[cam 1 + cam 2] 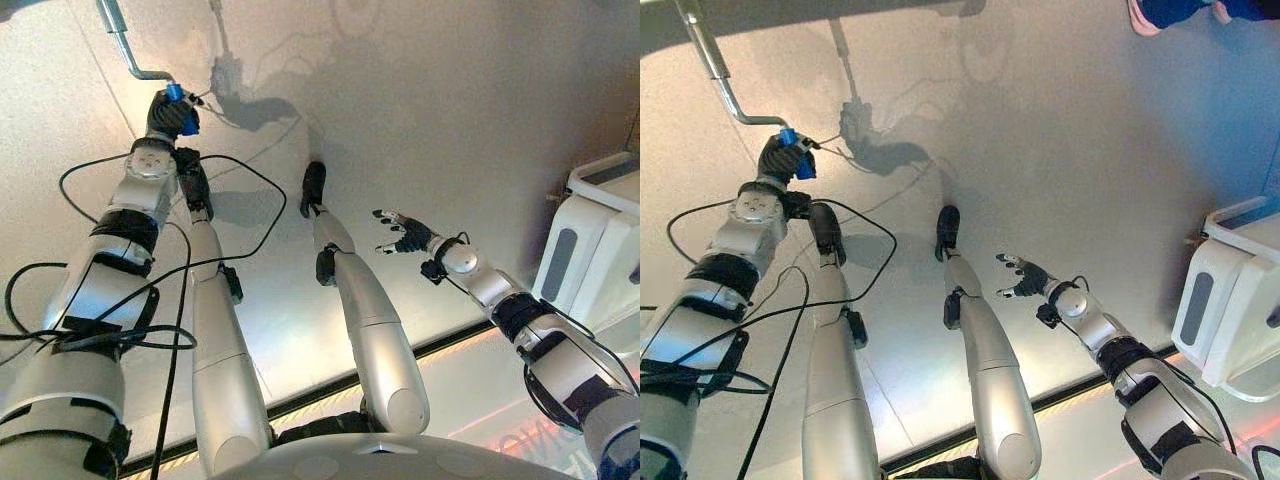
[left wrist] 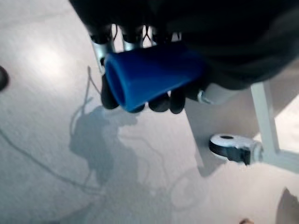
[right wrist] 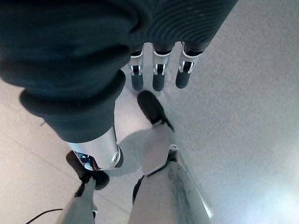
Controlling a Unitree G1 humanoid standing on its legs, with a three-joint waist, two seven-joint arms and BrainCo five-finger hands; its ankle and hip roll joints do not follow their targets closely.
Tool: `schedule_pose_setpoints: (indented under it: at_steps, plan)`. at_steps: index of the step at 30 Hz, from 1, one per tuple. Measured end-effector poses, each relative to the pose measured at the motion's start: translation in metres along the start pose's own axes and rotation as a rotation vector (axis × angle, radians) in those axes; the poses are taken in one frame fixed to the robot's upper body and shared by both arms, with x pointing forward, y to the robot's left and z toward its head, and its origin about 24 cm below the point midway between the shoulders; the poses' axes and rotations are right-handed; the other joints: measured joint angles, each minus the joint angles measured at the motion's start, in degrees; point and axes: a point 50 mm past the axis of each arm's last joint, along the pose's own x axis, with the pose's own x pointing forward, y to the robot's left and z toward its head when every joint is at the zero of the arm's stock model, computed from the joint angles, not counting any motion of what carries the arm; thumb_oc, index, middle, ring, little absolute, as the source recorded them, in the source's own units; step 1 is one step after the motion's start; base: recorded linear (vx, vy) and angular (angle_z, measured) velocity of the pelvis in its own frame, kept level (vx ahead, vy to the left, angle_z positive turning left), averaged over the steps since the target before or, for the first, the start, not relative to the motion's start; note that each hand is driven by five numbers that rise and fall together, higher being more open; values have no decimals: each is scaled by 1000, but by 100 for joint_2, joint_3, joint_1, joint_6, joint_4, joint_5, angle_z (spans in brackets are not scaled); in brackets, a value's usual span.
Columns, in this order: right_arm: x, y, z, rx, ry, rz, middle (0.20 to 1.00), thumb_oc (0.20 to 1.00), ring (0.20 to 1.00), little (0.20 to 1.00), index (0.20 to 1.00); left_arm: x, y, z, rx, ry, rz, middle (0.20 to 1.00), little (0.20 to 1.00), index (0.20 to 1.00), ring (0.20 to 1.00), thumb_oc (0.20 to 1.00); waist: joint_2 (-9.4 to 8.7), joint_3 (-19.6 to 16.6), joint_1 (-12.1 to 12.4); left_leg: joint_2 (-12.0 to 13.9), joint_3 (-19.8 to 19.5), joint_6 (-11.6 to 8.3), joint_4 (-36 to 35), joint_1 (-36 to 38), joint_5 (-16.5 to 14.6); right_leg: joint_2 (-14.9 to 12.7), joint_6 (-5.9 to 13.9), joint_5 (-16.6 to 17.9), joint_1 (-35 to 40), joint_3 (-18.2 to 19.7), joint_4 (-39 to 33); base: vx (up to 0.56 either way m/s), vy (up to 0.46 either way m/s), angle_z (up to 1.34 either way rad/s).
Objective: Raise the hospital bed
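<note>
Right hand [image 1: 408, 236]: my right arm is extended low over the floor to my right; the fingers [image 3: 158, 80] are straight and spread, thumb apart, holding nothing and touching nothing.
White unit [image 1: 1225, 310]: stands on the floor at my far right, well apart from the right hand; I cannot tell what it is.
Left hand [image 1: 170, 115]: reached forward and to my left, fingers curled round the blue grip [image 2: 152, 74]; dark fingertips [image 2: 159, 101] wrap under the grip, and its open end faces the wrist camera.
Blue grip: sits at the end of the metal crank rod [image 1: 728, 90]; a small part of it shows above the closed hand in the head views.
Metal crank rod: cranked shape, running from the grip up and away toward the upper left, where it meets the bed frame [image 1: 790, 10].
Caster [image 2: 232, 146]: dark wheel on a white leg of the bed, on the floor just beyond the left hand in the wrist view.
Person's shoes [image 1: 1180, 12]: on the floor at the far right, well apart from both hands.
</note>
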Motion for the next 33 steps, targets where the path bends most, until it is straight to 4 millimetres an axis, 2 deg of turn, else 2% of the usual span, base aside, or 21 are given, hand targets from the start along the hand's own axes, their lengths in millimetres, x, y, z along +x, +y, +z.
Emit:
schedule_pose_setpoints:
  at_steps: [6, 10, 13, 18, 23, 24, 26, 27, 30, 33]
  plan:
    - [1, 3, 0, -11, 4, 11, 1000, 1000, 1000, 1000, 1000, -4, -25, 13, 1, -80, -87, 200, 200, 200, 200, 200, -5, -3, 15, -12, 58, 2, -3, 20, 1, -14, -2, 8, -40, 103, 43, -2, -22, -2]
    - [0, 2, -3, -16, 15, -6, 1000, 1000, 1000, 1000, 1000, -15, -40, 24, -19, -161, -168, 200, 200, 200, 200, 200, -5, -3, 34, -45, 63, 19, -15, 52, 14, -49, 15, -4, -40, 116, 91, 0, 0, 0]
    - [-1, 1, -5, -22, 26, -11, 1000, 1000, 1000, 1000, 1000, -26, -44, 30, -38, -215, -227, 200, 200, 200, 200, 200, -4, -3, 30, -73, 66, 32, -20, 69, 24, -79, 25, -3, -31, 118, 104, 0, 0, 0]
    - [-2, -1, -10, -8, 46, -33, 1000, 1000, 1000, 1000, 1000, -51, -35, 36, -68, -275, -350, 200, 200, 200, 200, 200, -2, -2, 89, -115, 67, 33, -36, 143, 41, -125, 60, -34, -21, 114, 191, -18, -1, -1]
    - [-4, 6, -20, 17, 80, -26, 1000, 1000, 1000, 1000, 1000, -71, -24, 35, -147, -308, -417, 200, 200, 200, 200, 200, 3, 0, 301, -134, 22, 6, -44, 264, 50, -138, 84, -155, 38, 100, 362, -3, -1, 2]
    - [-4, 8, -23, 32, 89, -23, 1000, 1000, 1000, 1000, 1000, -77, -17, 34, -156, -309, -430, 200, 200, 200, 200, 200, 5, 2, 392, -121, 8, -14, -72, 306, 67, -139, 83, -164, 65, 84, 388, 0, 0, 0]
    - [-7, 12, -27, 37, 100, -13, 1000, 1000, 1000, 1000, 1000, -87, -4, 31, -168, -315, -429, 200, 200, 200, 200, 200, 6, 2, 414, -104, -29, -21, -104, 372, 67, -109, 78, -173, 125, 72, 380, 30, 3, 1]
    - [-11, 16, -35, 55, 120, -10, 1000, 1000, 1000, 1000, 1000, -92, 5, 27, -158, -307, -417, 200, 200, 200, 200, 200, 12, 6, 522, -91, -31, -30, -111, 433, 73, -124, 75, -184, 193, 41, 379, 0, 0, 0]
    - [-16, 24, -44, 76, 145, 10, 1000, 1000, 1000, 1000, 1000, -99, 29, 21, -122, -283, -365, 200, 200, 200, 200, 200, 27, 16, 571, -93, -115, -32, -126, 512, 73, -132, 67, -212, 324, -63, 359, 4, 31, 9]
    - [-22, 30, -52, 94, 165, 32, 1000, 1000, 1000, 1000, 1000, -99, 40, 19, -125, -277, -318, 200, 200, 200, 200, 200, 35, 21, 657, -133, -152, -32, -134, 536, 73, -142, 73, -220, 396, -109, 332, 3, 52, 10]
